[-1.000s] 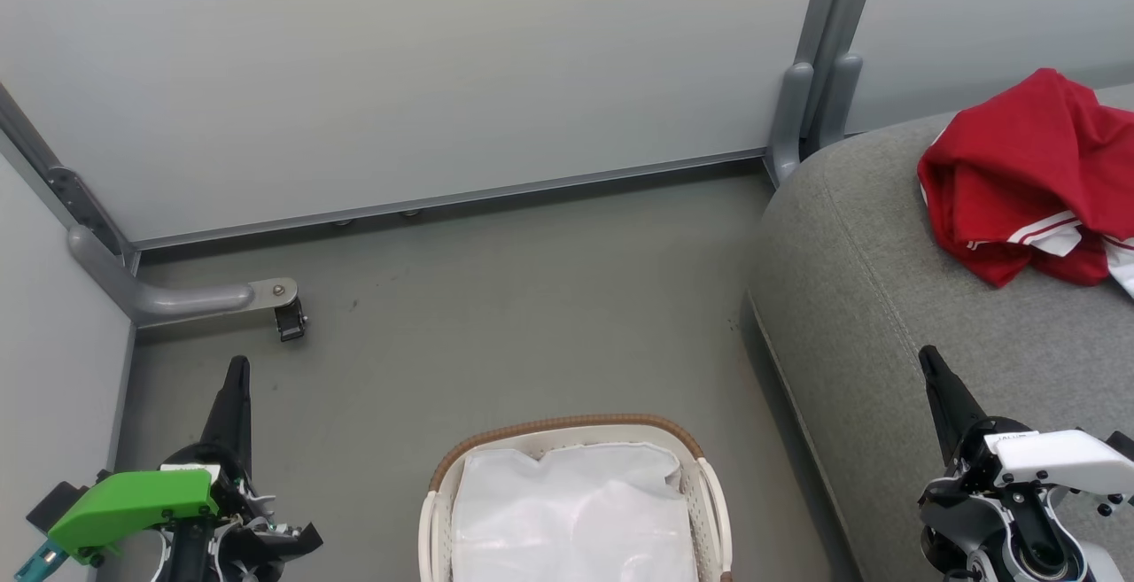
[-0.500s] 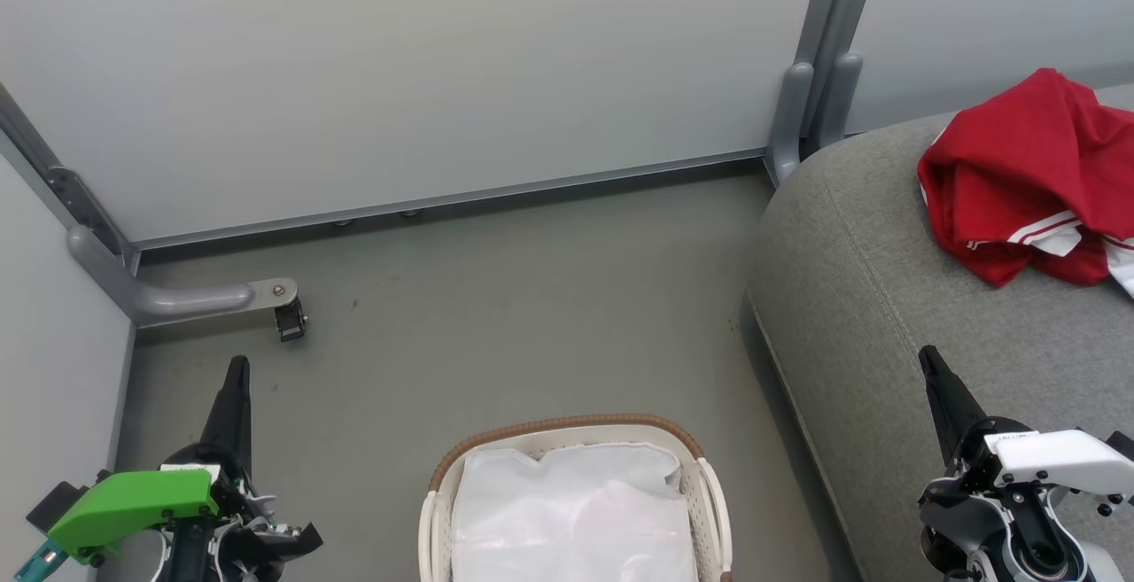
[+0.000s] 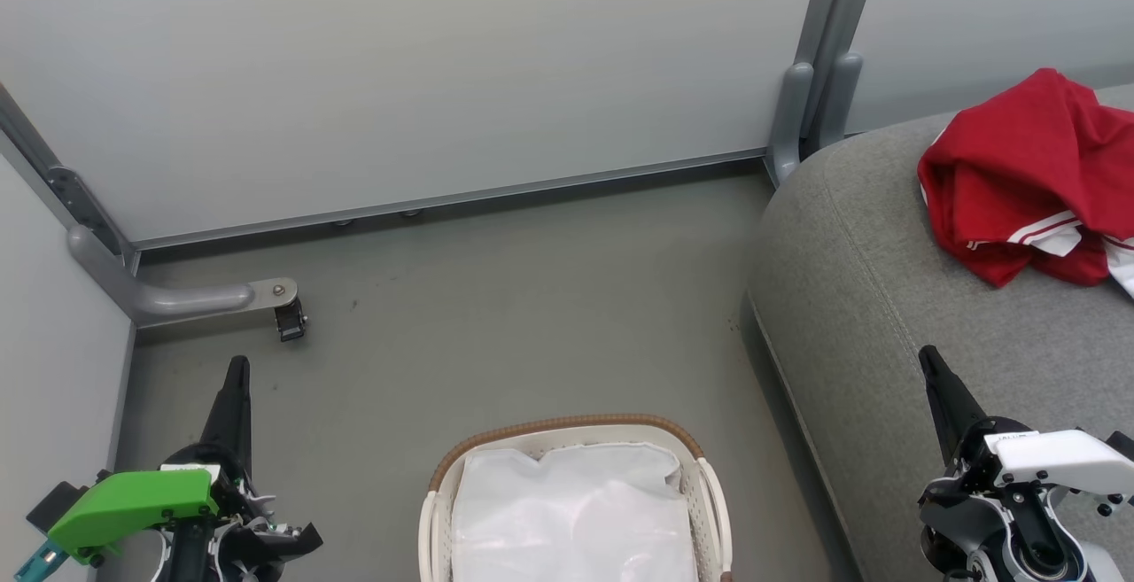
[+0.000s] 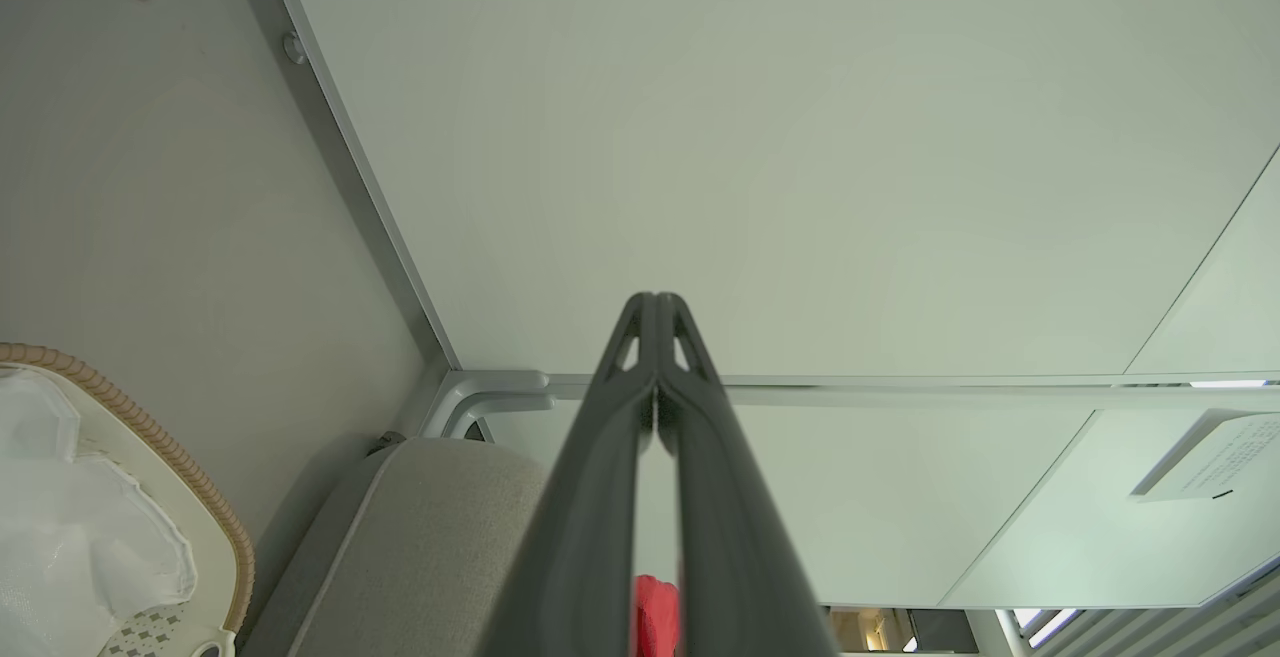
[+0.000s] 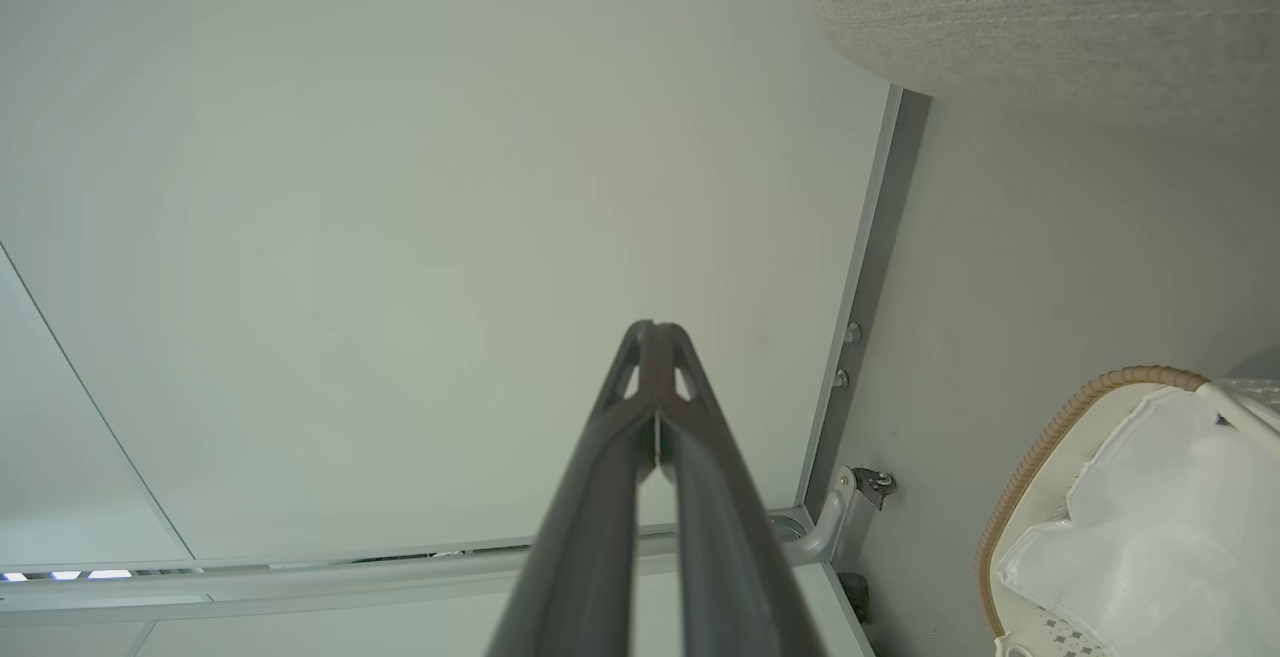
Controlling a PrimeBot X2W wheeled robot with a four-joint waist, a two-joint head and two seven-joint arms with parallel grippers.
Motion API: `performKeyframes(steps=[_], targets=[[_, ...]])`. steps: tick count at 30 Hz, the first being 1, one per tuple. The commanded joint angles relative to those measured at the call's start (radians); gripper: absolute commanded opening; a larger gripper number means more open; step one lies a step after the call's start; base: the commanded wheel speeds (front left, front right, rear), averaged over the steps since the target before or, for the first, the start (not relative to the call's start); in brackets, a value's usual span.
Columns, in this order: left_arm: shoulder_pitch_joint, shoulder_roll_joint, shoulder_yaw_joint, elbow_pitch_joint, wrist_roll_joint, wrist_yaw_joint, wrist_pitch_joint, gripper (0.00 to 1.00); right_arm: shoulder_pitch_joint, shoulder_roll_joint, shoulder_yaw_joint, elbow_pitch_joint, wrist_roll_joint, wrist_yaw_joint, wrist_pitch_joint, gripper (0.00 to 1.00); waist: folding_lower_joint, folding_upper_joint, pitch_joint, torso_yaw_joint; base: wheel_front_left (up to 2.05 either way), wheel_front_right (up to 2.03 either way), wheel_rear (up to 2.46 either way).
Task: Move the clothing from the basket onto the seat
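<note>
Claws in head view: left claw (image 3: 236, 365) at 8 o'clock, right claw (image 3: 928, 356) at 4 o'clock, both closed tight, empty. Clothing (image 3: 1019, 166) lies on the seat (image 3: 868, 298) at 2 o'clock; basket (image 3: 567, 427) at 6 o'clock holds a white sheet (image 3: 571, 511). Left wrist view: claw closed; clothing at 6 o'clock. Right wrist view: claw closed; basket at 4 o'clock.

1. A thin white sheet (image 3: 571, 511) lies crumpled, low in the head view;
2. grey floor (image 3: 496, 316) meets pale wall panels (image 3: 399, 68) along a metal rail (image 3: 443, 201);
3. a curved grey bracket (image 3: 177, 298) carries a small black caster (image 3: 291, 321) at the left corner.
</note>
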Motion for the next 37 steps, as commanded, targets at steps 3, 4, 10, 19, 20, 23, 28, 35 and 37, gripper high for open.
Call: performKeyframes(steps=[3,4,10,19,20,23,28,35,37], targets=[[-0.011,0.005,0.002,-0.002,-0.003,-0.004,0.004,0.0,-0.008,-0.006,-0.002,-0.004,0.004,0.0,0.002,0.0,0.0,0.0,0.0,0.0,0.0,0.0,0.0],[-0.011,0.005,0.002,-0.002,-0.003,-0.004,0.004,0.0,-0.008,-0.006,-0.002,-0.004,0.004,0.0,0.002,0.0,0.0,0.0,0.0,0.0,0.0,0.0,0.0],[-0.011,0.005,0.002,-0.002,-0.003,-0.004,0.004,0.0,-0.008,-0.006,-0.002,-0.004,0.004,0.0,0.002,0.0,0.0,0.0,0.0,0.0,0.0,0.0,0.0],[-0.011,0.005,0.002,-0.002,-0.003,-0.004,0.004,0.0,-0.008,-0.006,-0.002,-0.004,0.004,0.0,0.002,0.0,0.0,0.0,0.0,0.0,0.0,0.0,0.0],[-0.011,0.005,0.002,-0.002,-0.003,-0.004,0.004,0.0,-0.008,-0.006,-0.002,-0.004,0.004,0.0,0.002,0.0,0.0,0.0,0.0,0.0,0.0,0.0,0.0],[-0.011,0.005,0.002,-0.002,-0.003,-0.004,0.004,0.0,-0.008,-0.006,-0.002,-0.004,0.004,0.0,0.002,0.0,0.0,0.0,0.0,0.0,0.0,0.0,0.0],[-0.011,0.005,0.002,-0.002,-0.003,-0.004,0.004,0.0,-0.008,-0.006,-0.002,-0.004,0.004,0.0,0.002,0.0,0.0,0.0,0.0,0.0,0.0,0.0,0.0],[-0.011,0.005,0.002,-0.002,-0.003,-0.004,0.004,0.0,-0.008,-0.006,-0.002,-0.004,0.004,0.0,0.002,0.0,0.0,0.0,0.0,0.0,0.0,0.0,0.0],[-0.011,0.005,0.002,-0.002,-0.003,-0.004,0.004,0.0,-0.008,-0.006,-0.002,-0.004,0.004,0.0,0.002,0.0,0.0,0.0,0.0,0.0,0.0,0.0,0.0]])
